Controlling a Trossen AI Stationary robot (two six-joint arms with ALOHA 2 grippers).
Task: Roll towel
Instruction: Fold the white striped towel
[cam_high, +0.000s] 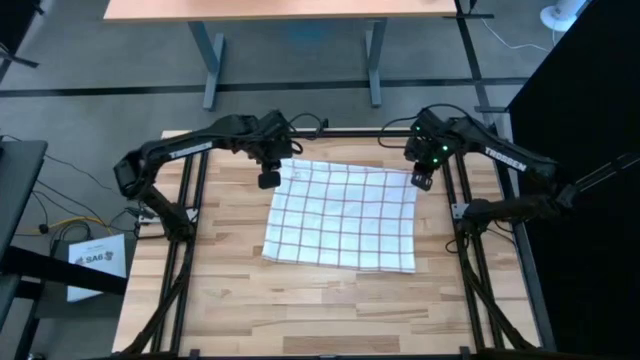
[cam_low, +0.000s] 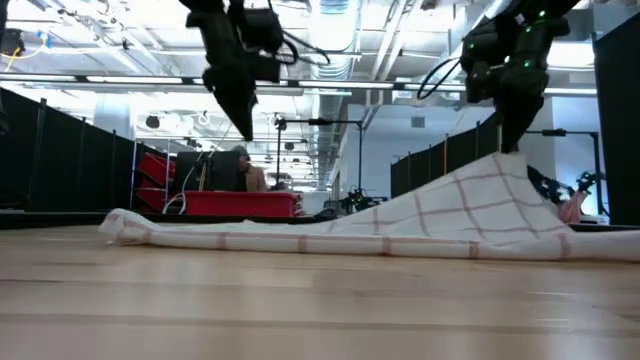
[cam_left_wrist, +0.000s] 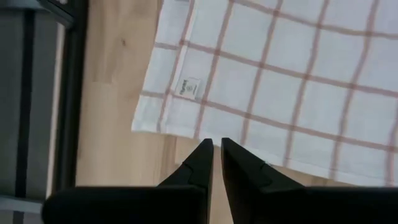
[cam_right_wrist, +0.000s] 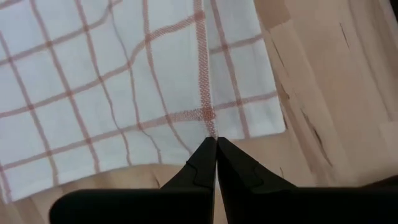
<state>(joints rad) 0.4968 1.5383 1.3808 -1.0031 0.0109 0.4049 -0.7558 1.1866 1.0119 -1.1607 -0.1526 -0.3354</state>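
Note:
The white towel (cam_high: 340, 215) with reddish-brown grid lines lies spread across the middle of the wooden table. Its left part (cam_low: 180, 232) is flat on the wood and its far right part rises like a tent (cam_low: 470, 195). My right gripper (cam_high: 422, 181) is shut on the towel at that raised far right end (cam_right_wrist: 216, 139). My left gripper (cam_high: 268, 181) hangs well above the towel's far left corner (cam_left_wrist: 155, 118). Its fingers (cam_left_wrist: 216, 144) are nearly together with nothing between them, and it touches nothing (cam_low: 247, 132). My right gripper pinches the towel's far edge (cam_right_wrist: 208, 132) between its two fingers, a short way in from the far right corner (cam_right_wrist: 280, 124). The fingers come from above, pointing down. That part is lifted off the table and slopes down from the fingertips (cam_low: 505, 155). The rest of the towel lies on the wood.
Black frame rails run along the table's left (cam_high: 190, 230) and right (cam_high: 470, 260) sides. Bare wood (cam_high: 330, 310) lies between the towel and the near edge. A desk (cam_high: 290, 10) stands beyond the far edge.

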